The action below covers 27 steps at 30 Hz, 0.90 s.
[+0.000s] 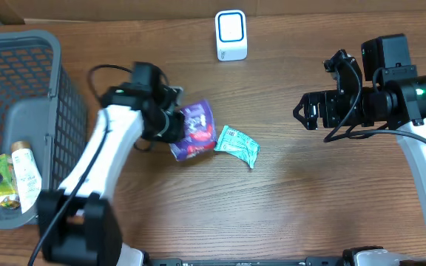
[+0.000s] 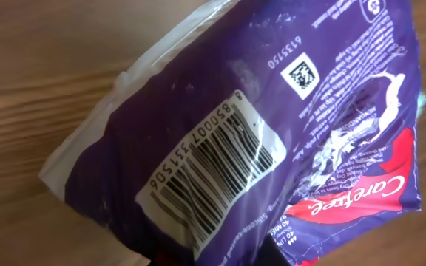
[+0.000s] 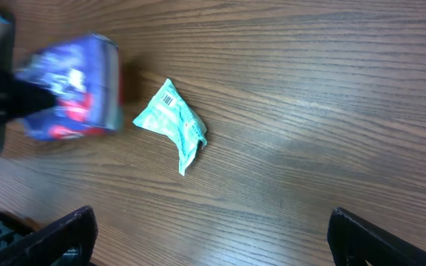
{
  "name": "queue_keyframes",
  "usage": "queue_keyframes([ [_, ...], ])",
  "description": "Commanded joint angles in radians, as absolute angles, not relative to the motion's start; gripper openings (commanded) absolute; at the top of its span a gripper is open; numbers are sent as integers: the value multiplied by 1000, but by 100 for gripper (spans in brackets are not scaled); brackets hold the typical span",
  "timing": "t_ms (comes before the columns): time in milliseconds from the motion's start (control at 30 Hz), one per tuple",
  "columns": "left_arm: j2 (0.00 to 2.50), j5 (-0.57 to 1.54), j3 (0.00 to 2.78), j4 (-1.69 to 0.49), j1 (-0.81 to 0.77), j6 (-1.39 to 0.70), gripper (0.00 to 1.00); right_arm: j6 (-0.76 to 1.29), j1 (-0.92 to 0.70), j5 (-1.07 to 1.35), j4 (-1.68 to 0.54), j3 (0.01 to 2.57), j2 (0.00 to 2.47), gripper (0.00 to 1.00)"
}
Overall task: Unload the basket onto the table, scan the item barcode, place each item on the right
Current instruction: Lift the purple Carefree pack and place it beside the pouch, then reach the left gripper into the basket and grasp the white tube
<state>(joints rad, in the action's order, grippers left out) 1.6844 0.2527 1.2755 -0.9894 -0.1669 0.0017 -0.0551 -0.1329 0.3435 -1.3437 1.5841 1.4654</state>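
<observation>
1. Wooden table (image 1: 309,199) spreads beneath both pincers, its brown grain running across it.
2. Grey mesh basket (image 1: 21,44) stands behind the left pincer, on the far side of that arm from the right pincer and well apart from it.
3. Left pincer (image 1: 170,125) is clenched on one end of the purple packet (image 1: 196,129), with its tips turned toward the right pincer.
4. Right pincer (image 1: 302,112) is released. In its wrist view the two fingers stand wide apart at the lower corners with only bare wood between them.
5. The purple packet, the task's item, sits in the left pincer's grasp on the side facing the right pincer. It fills the left wrist view (image 2: 272,148), where a white barcode label (image 2: 213,177) faces the camera at a slant. A small square code and a red band with white lettering lie beyond it.
6. A teal packet (image 1: 237,145) lies on the wood between the two pincers, nearer the left one and just beside the purple packet. Whether the two touch I cannot tell. A small barcode shows on its upper face in the right wrist view (image 3: 172,122).
7. A white scanner (image 1: 231,35) with a blue ring stands at the table's far edge, between the pincers and apart from both.
8. A yellow-green packet (image 1: 6,185) and a pale tube (image 1: 26,171) lie in the basket, behind the left pincer.
</observation>
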Motion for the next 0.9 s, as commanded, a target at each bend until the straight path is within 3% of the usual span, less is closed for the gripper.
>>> queue_keyframes([
  [0,1738,252,1269,-955,-214,31,8,-53,-138,350,-1340,1604,1467,100],
  [33,1751,252,1269,-947,-224,31,14,-53,-138,350,-1340,1604,1467,100],
  [133,1759,251,1272,-941,-237,30,47,-53,-138,350,-1341,1604,1467,100],
  [167,1757,252,1279,-945,-236,30,51,-53,-138,350,-1341,1604,1467,100],
  [367,1722,245,1523,-1107,-234,14,51,-52,-138,350,-1338,1604,1467,100],
  [600,1648,-65,1969,-1410,-184,-154,49,-52,-138,350,-1338,1604,1467,100],
  [767,1558,-193,2124,-1538,-24,-303,57,-52,-138,350,-1338,1604,1467,100],
  [867,1499,-198,2123,-1591,172,-398,59,-53,-138,350,-1337,1604,1467,100],
])
